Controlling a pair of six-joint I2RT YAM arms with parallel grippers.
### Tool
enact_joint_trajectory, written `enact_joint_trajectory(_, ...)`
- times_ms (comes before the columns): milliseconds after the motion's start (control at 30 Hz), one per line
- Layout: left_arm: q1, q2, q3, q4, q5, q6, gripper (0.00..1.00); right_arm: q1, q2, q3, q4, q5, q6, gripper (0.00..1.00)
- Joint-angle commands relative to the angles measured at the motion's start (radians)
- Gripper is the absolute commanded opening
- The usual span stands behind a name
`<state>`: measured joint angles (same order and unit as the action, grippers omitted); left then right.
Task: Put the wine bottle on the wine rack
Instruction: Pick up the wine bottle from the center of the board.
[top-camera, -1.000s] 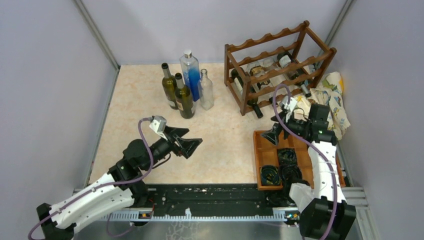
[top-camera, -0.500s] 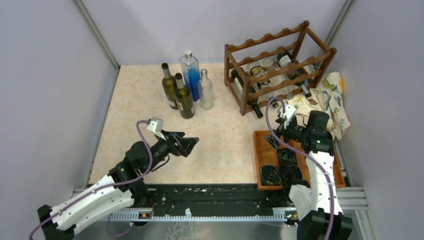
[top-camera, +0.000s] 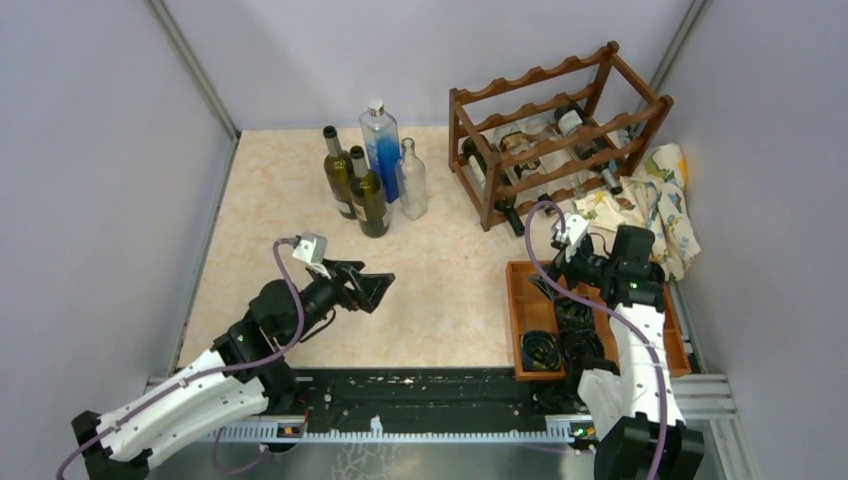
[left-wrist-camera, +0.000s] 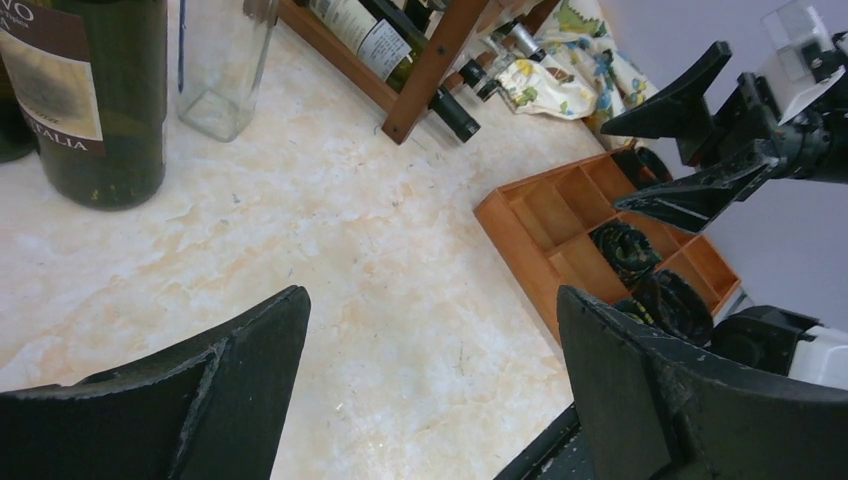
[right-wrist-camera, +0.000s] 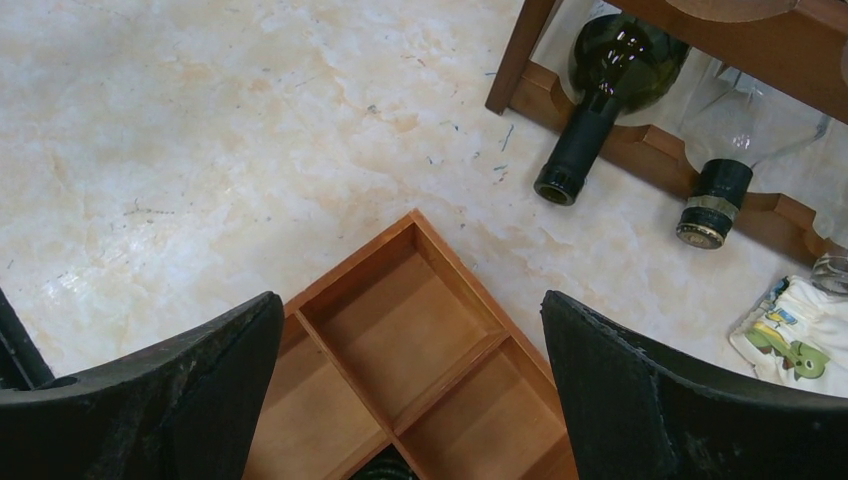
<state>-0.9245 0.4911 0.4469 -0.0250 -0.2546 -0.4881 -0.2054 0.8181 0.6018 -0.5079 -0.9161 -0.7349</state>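
1. Overhead, a pale marbled desk (top-camera: 440, 290) walled by grey panels carries the whole scene, with two white-and-black arms bolted at its near edge.
2. At the far right stands the wine rack (top-camera: 530, 75), a dark reddish-brown frame with wavy rails in tiers. Several bottles lie in it, and those in the bottom tier point their necks toward the near side.
3. The left hand (top-camera: 383, 292) hovers over bare desk left of centre, its jaws spread wide and holding nothing.
4. The right hand (right-wrist-camera: 410, 300) hangs over the far corner of a wooden tray, jaws likewise wide and gripping nothing. Its wrist view looks down on open compartments and, beyond them, two bottle necks poking out of the rack's bottom tier.
5. That tray (top-camera: 522, 300), a flat compartment box of orange-brown wood, sits at the near right, in front of the rack and apart from it.
6. A printed cloth (top-camera: 665, 195) lies crumpled by the right wall, beside the rack's right end.
7. Two dark green wine bottles (top-camera: 368, 195) stand upright at the far middle of the desk, left of the rack and well apart from both hands. Close beside them stand a tall blue-tinted bottle (top-camera: 380, 145) with a white cap and a smaller clear bottle (top-camera: 411, 185).
8. Coiled black cables (top-camera: 540, 350) fill the tray's nearer compartments.
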Motion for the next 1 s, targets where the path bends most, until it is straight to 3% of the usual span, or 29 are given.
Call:
enact_joint_trajectory(0, 0.004, 0.057, 0.07, -0.033, -0.009, 0.078, 0.99, 0.004, 0.008, -0.006, 0.032, -0.013, -0.048, 0.98)
enact_joint_trajectory(200, 0.061, 0.208, 0.232, -0.055, 0.005, 0.229, 0.98, 0.004, 0.03, -0.014, 0.025, -0.005, -0.078, 0.98)
enact_joint_trajectory(600, 0.504, 0.539, 0.656, -0.213, 0.36, 0.323, 0.95, 0.004, 0.017, -0.007, 0.004, -0.019, -0.102, 0.98)
enact_joint_trajectory(967, 0.612, 0.744, 0.679, -0.065, 0.512, 0.354, 0.83, 0.004, -0.002, 0.002, -0.005, -0.027, -0.107, 0.98)
